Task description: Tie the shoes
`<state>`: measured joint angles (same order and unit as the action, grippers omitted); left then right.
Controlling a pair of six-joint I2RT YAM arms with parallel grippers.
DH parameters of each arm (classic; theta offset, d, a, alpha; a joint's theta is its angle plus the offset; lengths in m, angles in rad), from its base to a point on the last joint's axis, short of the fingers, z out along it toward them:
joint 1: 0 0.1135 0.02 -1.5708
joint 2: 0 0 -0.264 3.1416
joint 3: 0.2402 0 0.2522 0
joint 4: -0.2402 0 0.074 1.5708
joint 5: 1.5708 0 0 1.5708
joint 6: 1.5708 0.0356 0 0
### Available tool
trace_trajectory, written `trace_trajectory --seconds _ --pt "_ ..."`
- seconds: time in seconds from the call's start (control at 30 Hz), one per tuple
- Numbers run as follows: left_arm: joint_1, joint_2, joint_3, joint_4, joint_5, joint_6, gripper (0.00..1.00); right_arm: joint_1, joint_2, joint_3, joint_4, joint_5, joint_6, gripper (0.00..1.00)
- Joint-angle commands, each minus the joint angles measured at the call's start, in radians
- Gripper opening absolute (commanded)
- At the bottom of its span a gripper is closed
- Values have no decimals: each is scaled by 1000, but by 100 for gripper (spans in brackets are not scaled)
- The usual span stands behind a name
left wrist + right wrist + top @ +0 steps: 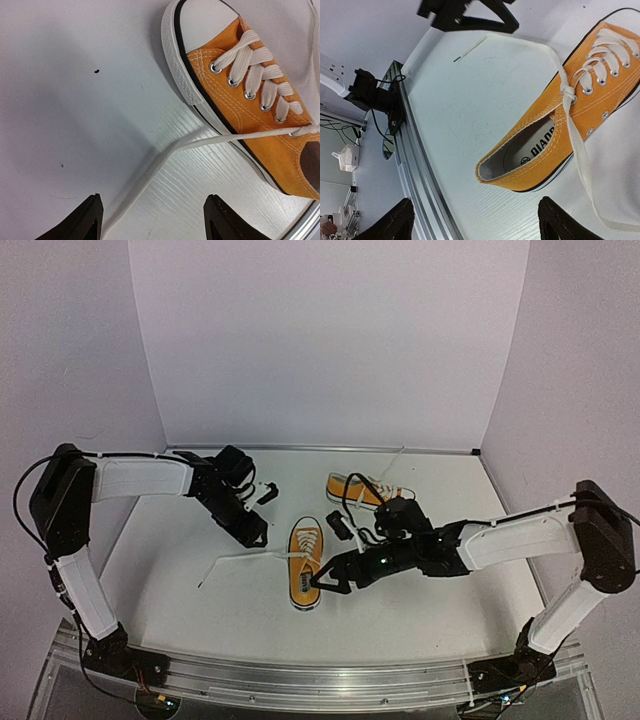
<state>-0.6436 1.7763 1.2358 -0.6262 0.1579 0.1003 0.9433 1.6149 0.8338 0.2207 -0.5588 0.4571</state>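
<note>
Orange-yellow canvas and white laces on a white table (430, 620): the near shoe (304, 565) lies between the two arms, its white toe cap pointing at the back wall and its heel opening towards the metal rail (320, 680) at the front edge. The far shoe (362, 489) sits well behind it, close to the back wall and just beyond the right arm. The left gripper (152, 225) hovers low beside the near shoe's toe, fingers spread wide and holding nothing. One lace (165, 150) runs from the top eyelets across the table and passes under the gap between the fingers. The top view shows that lace trailing out to the left of the shoe, its tip lying loose on the table. The right gripper (475, 225) hangs just off the heel, its fingers likewise wide apart and empty. In the right wrist view the laces cross in a single twist (566, 92) at the top eyelets, and the other lace end (580, 165) falls over the side of the shoe onto the table
</note>
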Motion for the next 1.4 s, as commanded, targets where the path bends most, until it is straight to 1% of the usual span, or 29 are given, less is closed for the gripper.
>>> trace_trajectory --seconds 0.0,0.1,0.23,0.3,0.7,0.87,0.97,1.07,1.37 --pt "-41 101 106 -98 -88 150 68 -61 -118 -64 -3 48 44 81" --pt "-47 155 134 -112 -118 173 60 -104 -169 -96 -14 52 53 80" --pt "-50 198 150 -114 -115 203 45 -132 -208 -114 -37 61 48 79" --pt "-56 210 148 -108 -114 217 41 -142 -215 -118 -51 66 45 79" --pt "-94 268 164 -87 -101 244 31 -169 -239 -137 -82 78 36 77" --pt "-96 270 160 -78 -88 241 30 -170 -240 -140 -87 82 34 76" --pt "-97 266 151 -57 -92 238 37 -170 -240 -142 -89 85 32 76" --pt "-97 268 155 -44 -80 238 42 -170 -240 -143 -90 86 32 76" --pt "-97 287 172 -23 -29 255 44 -170 -237 -148 -92 89 29 76"
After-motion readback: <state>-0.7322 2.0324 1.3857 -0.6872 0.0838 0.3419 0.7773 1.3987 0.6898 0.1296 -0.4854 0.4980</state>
